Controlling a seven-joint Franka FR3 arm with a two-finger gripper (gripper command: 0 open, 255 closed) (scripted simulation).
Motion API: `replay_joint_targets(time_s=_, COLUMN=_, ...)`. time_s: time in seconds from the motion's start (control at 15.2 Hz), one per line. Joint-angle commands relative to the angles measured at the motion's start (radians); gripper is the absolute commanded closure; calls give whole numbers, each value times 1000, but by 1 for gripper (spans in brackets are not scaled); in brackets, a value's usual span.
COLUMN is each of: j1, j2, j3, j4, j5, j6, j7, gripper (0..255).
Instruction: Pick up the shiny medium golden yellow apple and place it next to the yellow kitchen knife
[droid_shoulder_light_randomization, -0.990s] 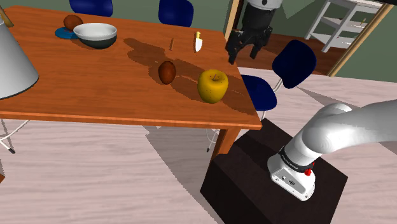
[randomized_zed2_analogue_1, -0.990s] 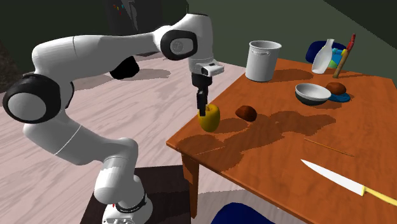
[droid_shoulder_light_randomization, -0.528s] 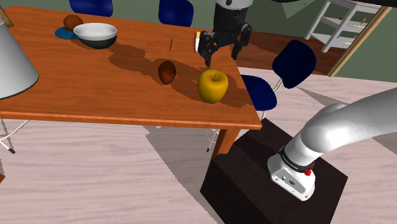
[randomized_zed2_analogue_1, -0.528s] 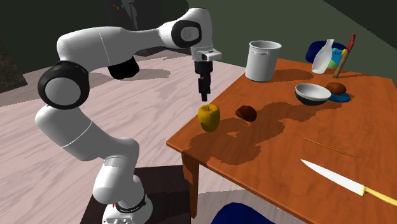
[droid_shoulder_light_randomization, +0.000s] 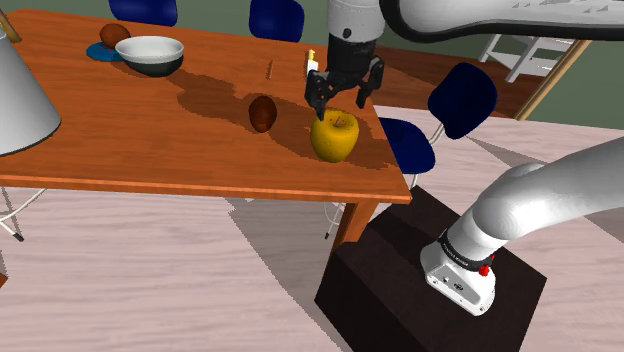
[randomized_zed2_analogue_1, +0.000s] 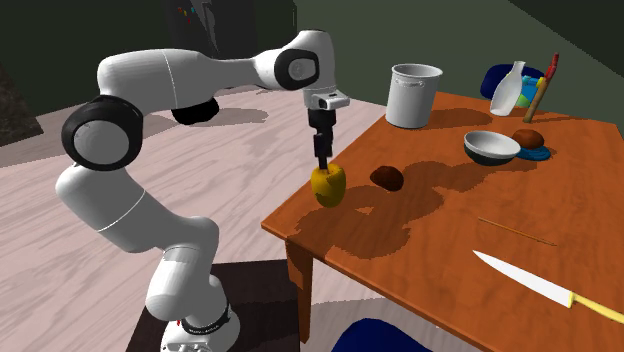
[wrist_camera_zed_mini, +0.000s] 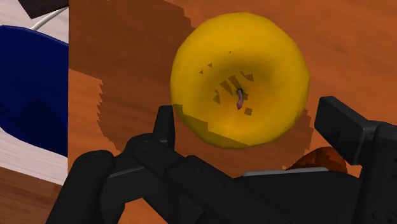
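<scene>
The golden yellow apple (droid_shoulder_light_randomization: 334, 136) is sitting upright on the wooden bench (droid_shoulder_light_randomization: 150, 150), close to the bench corner a bit right of the middle of the shoulder view. A small brown lump (droid_shoulder_light_randomization: 262, 112) is lying near it, to its left in that frame. The black tool (droid_shoulder_light_randomization: 339, 103) is hanging right over the apple, pointing straight down, with its fingertips (droid_shoulder_light_randomization: 320, 103) level with the apple's top.

From the wrist camera, the tool (wrist_camera_zed_mini: 249, 118) is standing wide open, one finger on each side of the apple (wrist_camera_zed_mini: 238, 79), and it's gripping nothing. The purple stem is showing dead centre between the fingers. I can't tell whether the pads are touching the skin.

In the second exterior view the apple (randomized_zed2_analogue_1: 328, 185) is sitting at the bench's left corner near the middle of the frame. The yellow-handled knife (randomized_zed2_analogue_1: 545, 290) is lying way off at the lower right, well apart from it. A grey bowl (randomized_zed2_analogue_1: 491, 147) and a grey pot (randomized_zed2_analogue_1: 413, 96) are sitting toward the upper right.
</scene>
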Motion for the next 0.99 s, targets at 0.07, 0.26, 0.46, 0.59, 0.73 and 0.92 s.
replay_joint_targets(time_s=0.07, j1=1, j2=-2, j3=-1, j4=-12, j5=1, j6=11, j7=-1, gripper=0)
replay_joint_targets(time_s=0.26, j1=1, j2=-2, j3=-1, j4=-12, j5=1, j6=11, j7=-1, gripper=0)
replay_joint_targets(time_s=0.46, j1=1, j2=-2, j3=-1, j4=-12, j5=1, j6=10, j7=-1, gripper=255)
replay_joint_targets(time_s=0.59, j1=1, j2=-2, j3=-1, j4=-12, j5=1, j6=10, j7=-1, gripper=255)
replay_joint_targets(time_s=0.73, j1=1, j2=-2, j3=-1, j4=-12, j5=1, j6=10, j7=-1, gripper=255)
replay_joint_targets(time_s=0.92, j1=1, j2=-2, j3=-1, j4=-12, j5=1, j6=10, j7=-1, gripper=255)
